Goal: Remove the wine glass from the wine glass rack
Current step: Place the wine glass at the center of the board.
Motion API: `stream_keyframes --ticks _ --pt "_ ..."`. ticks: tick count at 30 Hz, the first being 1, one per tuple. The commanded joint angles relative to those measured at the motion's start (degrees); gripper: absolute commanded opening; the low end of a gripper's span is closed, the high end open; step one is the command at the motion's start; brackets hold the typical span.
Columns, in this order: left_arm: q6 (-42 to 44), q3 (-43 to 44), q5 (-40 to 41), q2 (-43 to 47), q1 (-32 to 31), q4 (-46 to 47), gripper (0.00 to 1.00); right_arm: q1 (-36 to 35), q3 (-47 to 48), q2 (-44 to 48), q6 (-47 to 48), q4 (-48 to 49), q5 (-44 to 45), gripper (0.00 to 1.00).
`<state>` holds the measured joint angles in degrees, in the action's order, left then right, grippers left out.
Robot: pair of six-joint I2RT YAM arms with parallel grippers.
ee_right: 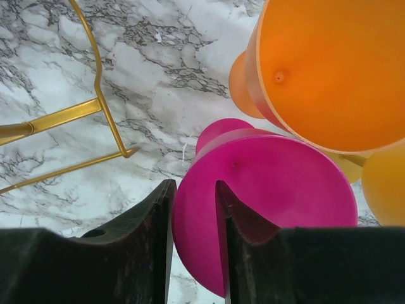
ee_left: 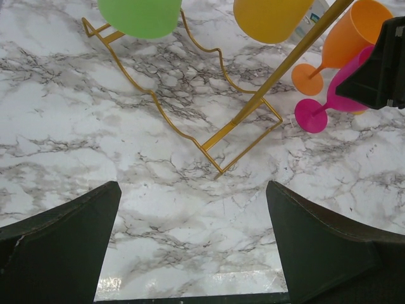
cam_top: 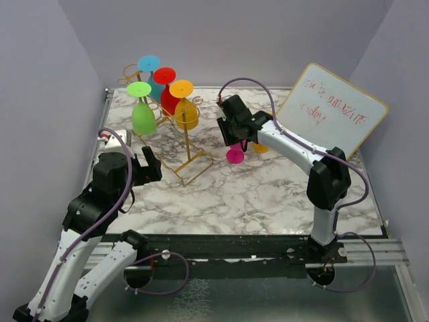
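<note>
Since the pink wine glass [ee_right: 272, 202] sits right of the rack [cam_top: 188, 144], your removal looks done: right gripper [ee_right: 193, 190] narrow astride its rim, left gripper [ee_left: 193, 187] wide.

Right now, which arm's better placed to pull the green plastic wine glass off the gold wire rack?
Left. The left gripper is open, empty, facing the gold wire rack and green plastic wine glass; the right gripper straddles the rim of a pink plastic wine glass.

left gripper [ee_left: 193, 185]: spread wide | wine glass rack [ee_left: 291, 62]: ahead (gold wire)
</note>
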<state>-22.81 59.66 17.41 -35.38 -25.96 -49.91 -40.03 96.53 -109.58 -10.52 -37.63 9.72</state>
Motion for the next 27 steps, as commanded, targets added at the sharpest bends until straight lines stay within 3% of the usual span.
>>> stream_keyframes --ticks 1,10,13,21,25,27 --pt "1.1 0.5 1.1 -1.0 -0.1 -1.6 0.99 -0.1 2.3 0.7 0.3 -2.6 -0.9 0.37" --pt "-0.4 0.8 5.0 -3.3 -0.1 -2.7 0.99 -0.1 3.7 4.8 0.1 -4.0 -3.6 0.43" --pt "-0.3 1.2 9.7 -5.3 -0.1 -3.0 0.99 -0.1 2.4 8.5 -0.3 -3.2 -2.6 0.45" --pt "-2.5 -1.4 12.7 -9.5 0.3 3.0 0.99 -0.1 -3.9 19.7 -2.3 -0.1 -0.4 0.56" --pt "-0.9 -2.0 10.8 -11.5 4.9 5.7 0.99 -0.1 -6.6 24.6 -3.0 1.5 1.0 0.59" --pt "1.5 -2.6 4.5 -12.1 10.8 7.5 0.99 -0.1 -8.1 27.0 -3.3 2.8 1.5 0.62"
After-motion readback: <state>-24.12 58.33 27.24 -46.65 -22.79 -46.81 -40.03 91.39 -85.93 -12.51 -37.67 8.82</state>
